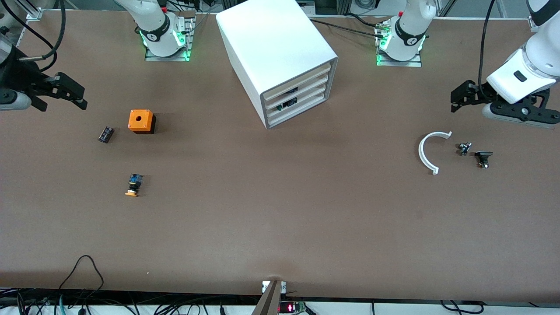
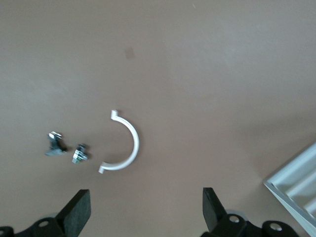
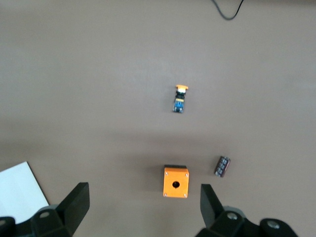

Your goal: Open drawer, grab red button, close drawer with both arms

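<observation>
The white cabinet (image 1: 280,57) stood on the table (image 1: 280,218) between the two arm bases, its three flat drawers facing the front camera at an angle. The middle drawer (image 1: 297,101) was pushed in, flush with the ones above and below it (dark items showed through slots in the drawer fronts, too small to identify). No red-capped button could be made out in any view.

The left end effector (image 1: 457,98) hung released, fingers spread wide, over the left arm's end of the table, holding nothing. Near it on the table lay a white curved piece (image 1: 426,153), a small metal part (image 1: 464,148) and a small black part (image 1: 483,158), these two close together and just apart from the curved piece. In the left wrist view the spread fingers (image 2: 79,215) framed the curved piece (image 2: 126,145), with a corner of the cabinet (image 2: 296,190) at the edge.

The right end effector (image 1: 72,94) was likewise released and empty, over the right arm's end of the table. On the table there sat an orange cube with a hole (image 1: 141,121), a small dark component (image 1: 106,134) beside it, and an orange-capped button (image 1: 134,185) nearer to the front camera, lying on its side.
</observation>
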`<state>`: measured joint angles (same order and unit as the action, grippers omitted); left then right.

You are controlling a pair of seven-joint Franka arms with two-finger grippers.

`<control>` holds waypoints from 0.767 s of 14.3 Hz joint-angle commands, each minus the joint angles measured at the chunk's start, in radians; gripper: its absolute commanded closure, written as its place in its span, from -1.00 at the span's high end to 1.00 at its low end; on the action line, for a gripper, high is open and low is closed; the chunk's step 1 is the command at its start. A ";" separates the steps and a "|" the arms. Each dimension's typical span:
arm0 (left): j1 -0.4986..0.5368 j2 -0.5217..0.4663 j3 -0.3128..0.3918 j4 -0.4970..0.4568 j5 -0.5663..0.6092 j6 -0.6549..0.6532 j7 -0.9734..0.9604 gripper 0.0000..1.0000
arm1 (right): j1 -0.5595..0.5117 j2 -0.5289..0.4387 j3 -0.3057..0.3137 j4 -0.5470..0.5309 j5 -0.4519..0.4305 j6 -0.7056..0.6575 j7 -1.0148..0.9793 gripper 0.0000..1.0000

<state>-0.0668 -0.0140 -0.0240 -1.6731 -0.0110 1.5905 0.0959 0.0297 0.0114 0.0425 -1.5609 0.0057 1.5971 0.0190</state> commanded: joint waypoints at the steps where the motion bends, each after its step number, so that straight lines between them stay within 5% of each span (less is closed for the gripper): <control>1: -0.007 0.057 0.004 0.026 -0.035 -0.076 0.015 1.00 | -0.002 0.067 0.010 0.008 -0.009 -0.016 -0.001 0.98; 4: -0.016 0.097 0.004 0.064 -0.091 -0.162 0.021 1.00 | 0.001 0.110 0.010 -0.021 -0.010 0.014 0.004 0.98; 11: -0.034 0.203 0.003 -0.023 -0.511 -0.190 0.134 1.00 | 0.055 0.249 0.010 -0.019 -0.006 0.093 0.168 0.98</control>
<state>-0.0918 0.1556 -0.0282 -1.6695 -0.4188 1.3956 0.1504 0.0628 0.2210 0.0500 -1.5859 0.0058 1.6579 0.1010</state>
